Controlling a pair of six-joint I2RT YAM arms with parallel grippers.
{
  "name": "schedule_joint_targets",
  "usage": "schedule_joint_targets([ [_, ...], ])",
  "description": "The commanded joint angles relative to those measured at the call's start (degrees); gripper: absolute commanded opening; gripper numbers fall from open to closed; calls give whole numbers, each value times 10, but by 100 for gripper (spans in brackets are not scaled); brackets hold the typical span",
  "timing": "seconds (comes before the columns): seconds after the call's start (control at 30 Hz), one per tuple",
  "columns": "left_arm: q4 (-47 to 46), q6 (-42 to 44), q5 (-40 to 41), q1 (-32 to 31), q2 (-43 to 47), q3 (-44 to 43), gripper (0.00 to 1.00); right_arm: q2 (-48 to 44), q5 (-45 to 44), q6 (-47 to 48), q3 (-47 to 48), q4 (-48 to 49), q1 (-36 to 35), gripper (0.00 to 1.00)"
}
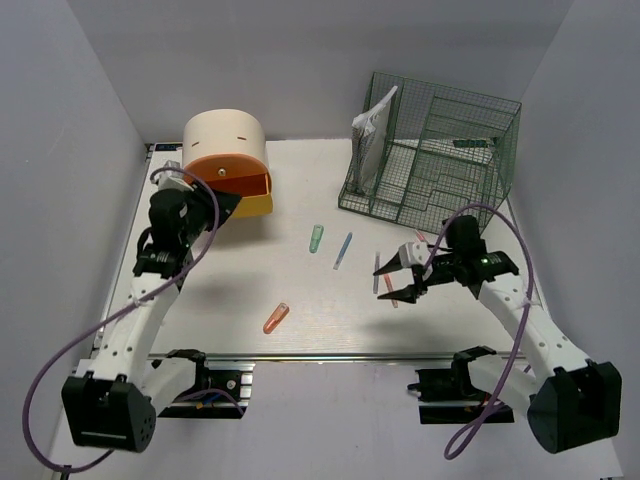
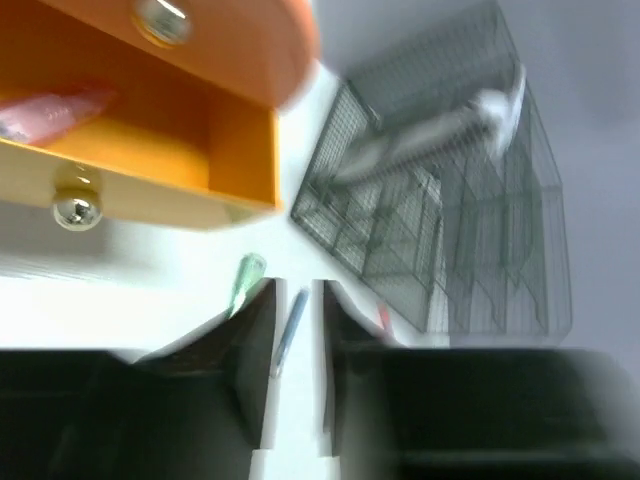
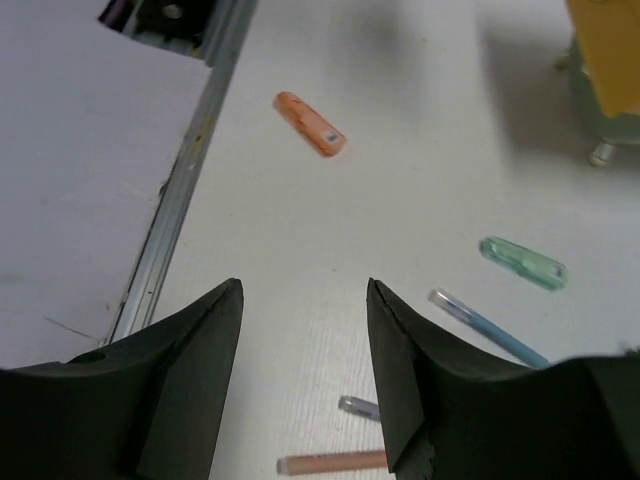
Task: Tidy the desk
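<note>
The white desk (image 1: 230, 280) holds several loose items: a green highlighter (image 1: 316, 238), a blue pen (image 1: 343, 250), an orange highlighter (image 1: 276, 318), a grey pen (image 1: 376, 272) and a salmon pen (image 3: 335, 462). My right gripper (image 1: 382, 284) hovers open over the grey and salmon pens, with nothing between its fingers (image 3: 205, 340). My left gripper (image 1: 225, 207) sits at the open orange drawer (image 2: 150, 140) of the round box (image 1: 226, 150). Its jaws stand a narrow gap apart and hold nothing. A pink item (image 2: 55, 112) lies in the drawer.
A green wire rack (image 1: 430, 155) with a white packet (image 1: 370, 130) in it stands at the back right. A metal rail (image 1: 330, 355) runs along the desk's front edge. White walls close in the left, right and back sides.
</note>
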State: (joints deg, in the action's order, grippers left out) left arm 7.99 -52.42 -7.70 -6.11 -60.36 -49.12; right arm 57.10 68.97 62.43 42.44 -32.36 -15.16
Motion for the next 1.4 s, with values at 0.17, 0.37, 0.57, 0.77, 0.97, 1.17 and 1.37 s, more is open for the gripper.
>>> schedule_joint_targets([
  [0.17, 70, 273, -241, -14, -21, 25, 69, 82, -89, 114, 27, -33, -129, 70],
  [0.37, 154, 336, -203, -45, -20, 16, 71, 166, -208, 5, 80, 59, -165, 76],
  [0.57, 198, 394, -155, -65, 8, 25, 72, 328, -330, 96, 275, -21, -196, 64],
  [0.77, 149, 424, -125, -65, 82, 84, 71, 480, -439, 226, 449, -100, -217, 58],
  [0.97, 134, 439, -106, -65, 125, 90, 72, 571, -503, 355, 510, -107, -225, 57],
  [1.17, 123, 453, -95, -65, 107, 88, 73, 617, -513, 386, 534, -66, -227, 57],
  [1.37, 140, 453, -96, -65, 91, 77, 73, 654, -545, 418, 566, -52, -241, 57],
])
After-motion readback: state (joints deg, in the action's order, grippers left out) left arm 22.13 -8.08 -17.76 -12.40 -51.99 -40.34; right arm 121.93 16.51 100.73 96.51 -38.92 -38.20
